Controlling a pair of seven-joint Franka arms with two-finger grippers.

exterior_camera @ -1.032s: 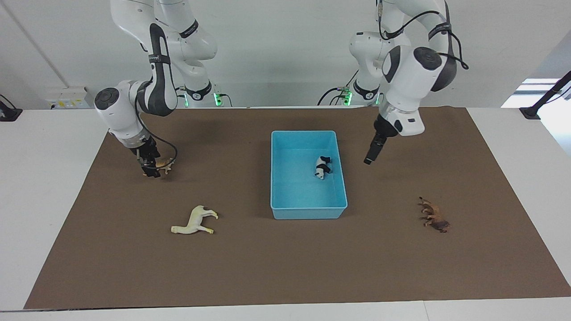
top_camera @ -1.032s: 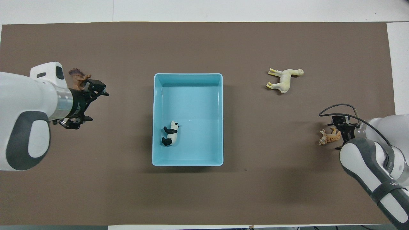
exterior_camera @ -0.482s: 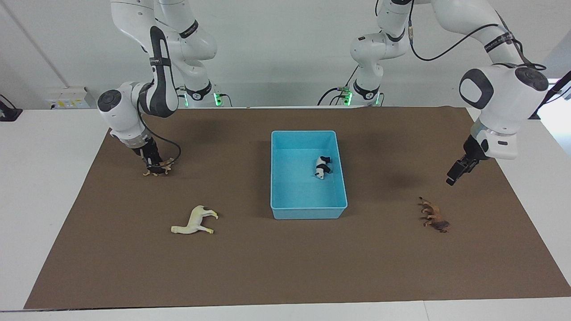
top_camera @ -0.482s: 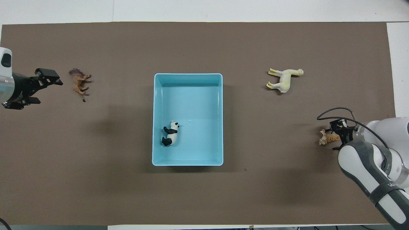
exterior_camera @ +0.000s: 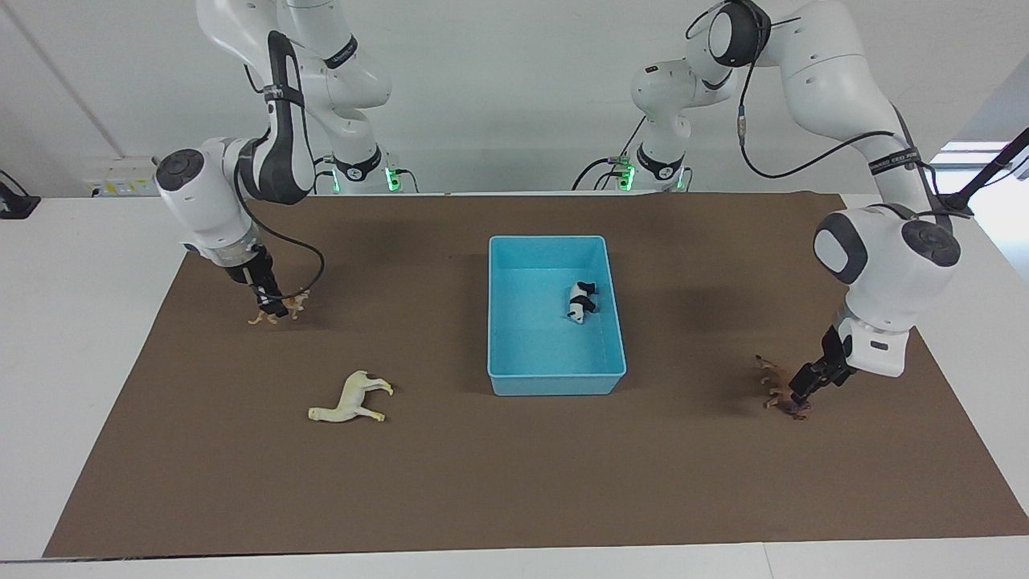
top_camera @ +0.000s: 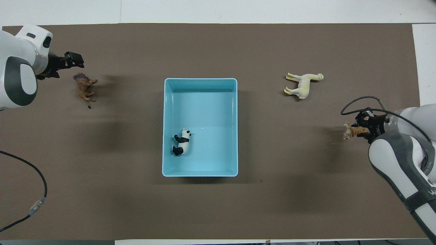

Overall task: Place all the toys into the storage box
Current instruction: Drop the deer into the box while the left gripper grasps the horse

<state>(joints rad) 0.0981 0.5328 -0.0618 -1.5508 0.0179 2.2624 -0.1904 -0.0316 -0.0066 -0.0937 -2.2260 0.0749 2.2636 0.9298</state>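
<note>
Two arms at two toys; one of four toys boxed.

The storage box [exterior_camera: 557, 378] sits mid-mat, reachable by both arms, with the panda [exterior_camera: 580, 301] lying inside. The right gripper [exterior_camera: 272, 308], toward the right arm's end, is closed on the tiger [exterior_camera: 283, 309], apparently for carrying to the box. The left gripper [exterior_camera: 802, 388] hangs low just beside the lion [exterior_camera: 776, 384], apparently lining up a grasp; its fingers are wide apart. The horse [exterior_camera: 350, 399] lies on its side, unattended, farther from the robots than the tiger.
</note>
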